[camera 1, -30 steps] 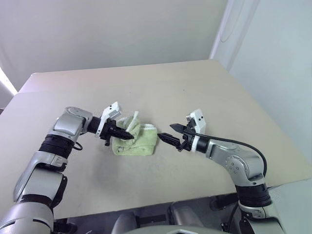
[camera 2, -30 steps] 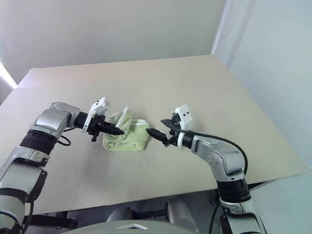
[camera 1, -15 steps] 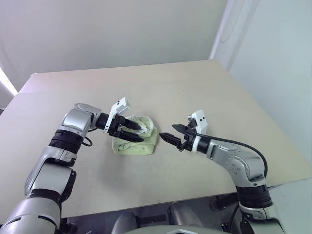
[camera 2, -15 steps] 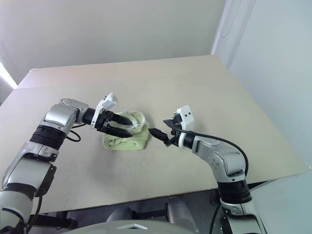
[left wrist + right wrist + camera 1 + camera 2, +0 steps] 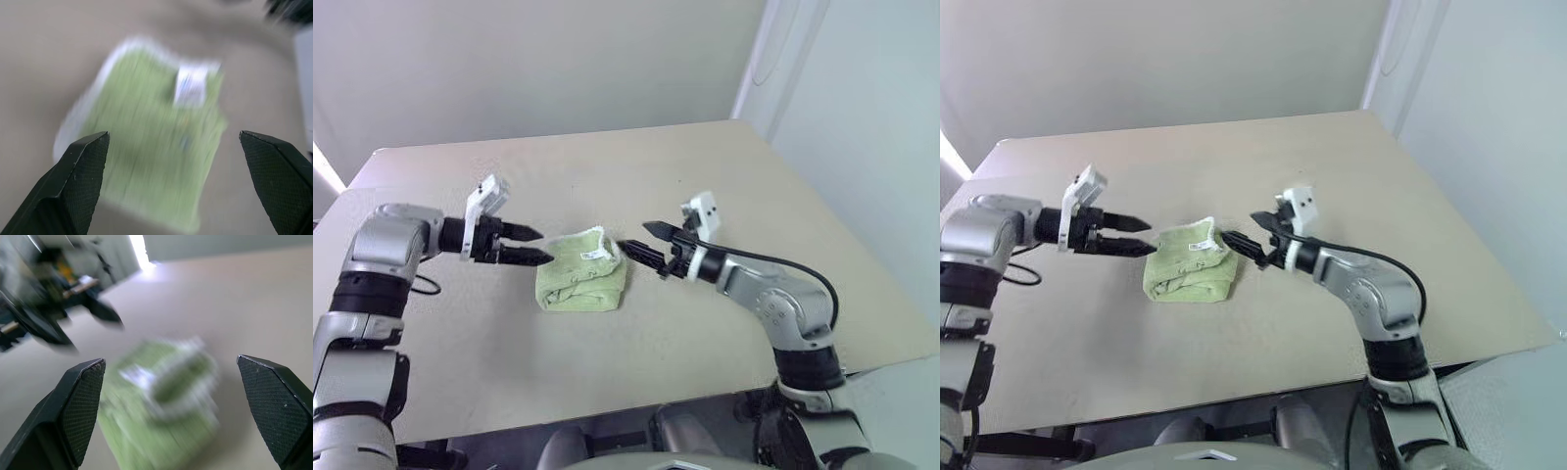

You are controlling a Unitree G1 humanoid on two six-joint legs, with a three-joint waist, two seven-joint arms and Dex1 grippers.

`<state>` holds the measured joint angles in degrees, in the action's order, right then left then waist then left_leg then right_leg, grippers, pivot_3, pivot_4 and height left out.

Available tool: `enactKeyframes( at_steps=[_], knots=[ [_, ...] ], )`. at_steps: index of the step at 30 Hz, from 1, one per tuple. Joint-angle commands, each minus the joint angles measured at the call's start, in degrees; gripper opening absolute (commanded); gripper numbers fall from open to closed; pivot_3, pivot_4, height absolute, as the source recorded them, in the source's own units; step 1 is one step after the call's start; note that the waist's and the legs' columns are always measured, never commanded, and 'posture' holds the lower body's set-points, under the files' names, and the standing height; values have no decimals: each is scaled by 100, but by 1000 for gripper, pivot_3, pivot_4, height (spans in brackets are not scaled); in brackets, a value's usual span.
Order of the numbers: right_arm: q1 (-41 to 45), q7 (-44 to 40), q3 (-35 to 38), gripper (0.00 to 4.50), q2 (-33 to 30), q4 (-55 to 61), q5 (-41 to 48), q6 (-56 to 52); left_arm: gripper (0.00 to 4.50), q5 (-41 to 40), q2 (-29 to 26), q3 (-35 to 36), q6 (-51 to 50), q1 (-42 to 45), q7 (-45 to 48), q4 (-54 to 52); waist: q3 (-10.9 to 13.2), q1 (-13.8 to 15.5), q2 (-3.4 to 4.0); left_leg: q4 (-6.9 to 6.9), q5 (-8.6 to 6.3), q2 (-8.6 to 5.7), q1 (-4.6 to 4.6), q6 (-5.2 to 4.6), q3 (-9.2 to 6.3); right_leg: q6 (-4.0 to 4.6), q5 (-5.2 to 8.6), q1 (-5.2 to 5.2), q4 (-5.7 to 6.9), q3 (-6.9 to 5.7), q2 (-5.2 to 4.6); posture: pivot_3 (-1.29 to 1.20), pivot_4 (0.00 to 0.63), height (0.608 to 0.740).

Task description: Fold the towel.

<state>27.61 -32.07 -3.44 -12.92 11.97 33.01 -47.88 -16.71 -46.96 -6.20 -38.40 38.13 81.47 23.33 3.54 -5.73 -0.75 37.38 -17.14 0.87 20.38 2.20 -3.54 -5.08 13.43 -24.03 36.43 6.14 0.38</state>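
Tabletop (image 5: pixel 724 176) towel (image 5: pixel 580 274) lies between both spread fingers (image 5: pixel 524 257).

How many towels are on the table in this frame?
1. A single light green towel lies folded into a small bundle near the middle of the table, between the open left claw and the open right claw; neither touches it.

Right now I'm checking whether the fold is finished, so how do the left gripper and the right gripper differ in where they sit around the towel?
The left gripper hangs off the towel's left side with its fingertips at the edge, while the right gripper sits at the towel's upper right corner, about as close. The left gripper points right and the right gripper points left, so they face each other. Both have open fingers and hold nothing.
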Motion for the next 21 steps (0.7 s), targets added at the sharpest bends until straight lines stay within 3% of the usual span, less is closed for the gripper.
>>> enactKeyframes(
  at_steps=[1,10,21],
  knots=[
    [651,-260,-300,4500,282,-386,-33,234,4474,154,144,9,359,-181,-390,-222,0,27,0,2,0,0,3,0,-1,0,0,0,0,-1,-1,0,0,740],
    [1858,-777,-1307,4500,960,-2547,-1023,1052,4474,-32,52,126,235,-1144,-537,-1226,-1,-46,0,7,0,0,1,0,1,21,-14,-1,10,0,-2,0,0,740],
    [1317,-834,-1902,4500,910,-3265,-1995,1055,4474,-202,-167,263,139,-1639,-636,-1623,-2,-38,-2,23,0,-2,0,0,0,16,-8,-5,37,-1,-3,0,0,740]
  ],
)
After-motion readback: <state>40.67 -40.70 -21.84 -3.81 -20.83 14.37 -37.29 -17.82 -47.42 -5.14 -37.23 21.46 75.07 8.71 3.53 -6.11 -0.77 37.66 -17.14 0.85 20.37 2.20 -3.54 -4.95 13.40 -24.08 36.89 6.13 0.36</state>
